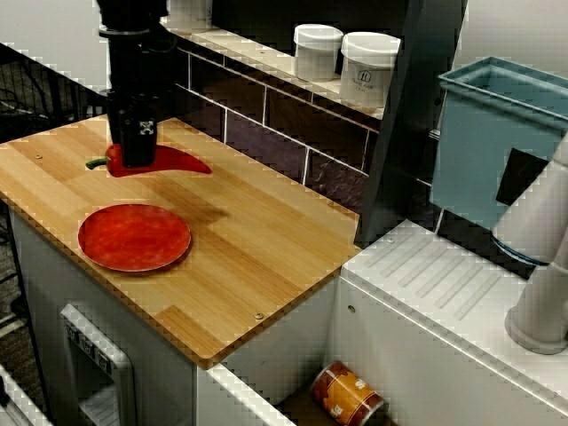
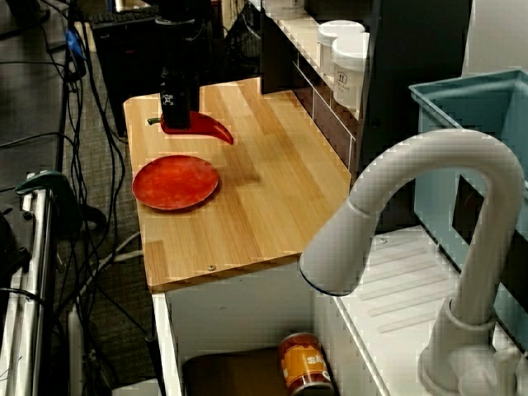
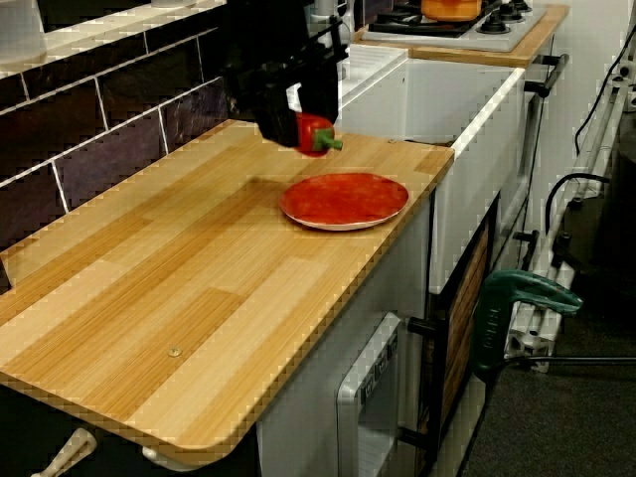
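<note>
A long red pepper [image 1: 177, 161] with a green stem hangs in my gripper above the back left of the wooden counter [image 1: 257, 248]. My black gripper [image 1: 135, 158] stands straight down over its stem end, with the fingers on either side of it. Its tip hides the middle of the pepper. From the tap side the pepper's [image 2: 210, 128] pointed end sticks out to the right of the gripper [image 2: 172, 120]. Along the counter, the stem end [image 3: 316, 134] shows below the gripper [image 3: 303, 124]. A bare red plate [image 1: 133, 237] lies just in front.
Two white jars [image 1: 317, 51] [image 1: 368, 69] stand on the tiled ledge behind the counter. A blue bin [image 1: 497, 142] and a white tap [image 2: 412, 214] stand over the white drainer [image 1: 435, 284]. A can [image 1: 348, 395] lies below. A stove [image 3: 467, 20] lies beyond the counter.
</note>
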You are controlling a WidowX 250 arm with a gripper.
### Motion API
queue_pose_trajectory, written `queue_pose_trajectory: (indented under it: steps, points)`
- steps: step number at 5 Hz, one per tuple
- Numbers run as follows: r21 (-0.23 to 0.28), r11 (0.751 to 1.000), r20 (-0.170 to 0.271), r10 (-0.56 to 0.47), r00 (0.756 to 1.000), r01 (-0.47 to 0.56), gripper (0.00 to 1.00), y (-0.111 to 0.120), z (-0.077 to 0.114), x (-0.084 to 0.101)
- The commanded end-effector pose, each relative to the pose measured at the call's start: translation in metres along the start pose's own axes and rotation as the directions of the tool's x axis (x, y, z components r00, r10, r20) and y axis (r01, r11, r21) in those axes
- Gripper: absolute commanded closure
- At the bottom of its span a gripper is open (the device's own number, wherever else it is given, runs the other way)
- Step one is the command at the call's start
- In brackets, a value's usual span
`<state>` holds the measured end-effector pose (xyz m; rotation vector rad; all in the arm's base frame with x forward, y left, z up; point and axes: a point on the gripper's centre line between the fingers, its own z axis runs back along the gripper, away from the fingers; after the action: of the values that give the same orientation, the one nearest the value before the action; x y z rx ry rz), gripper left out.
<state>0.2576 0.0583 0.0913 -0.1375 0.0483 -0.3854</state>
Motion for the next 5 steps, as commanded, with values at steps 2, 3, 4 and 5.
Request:
queue_pose_trajectory:
  steps: [2, 3, 4, 5]
  points:
    - [0.19, 0.886, -0.101, -0.41, 0.907, 0.422, 1.0, 0.019, -0.014, 0.031]
    - [0.193, 0.82, -0.164, -0.514, 0.842, 0.538, 1.0, 0.014, -0.02, 0.035]
    - [0.166, 0.801, -0.143, -0.558, 0.818, 0.575, 1.0, 0.014, -0.021, 0.033]
    - [0.137, 0.777, -0.135, -0.599, 0.789, 0.614, 1.0, 0.012, -0.027, 0.036]
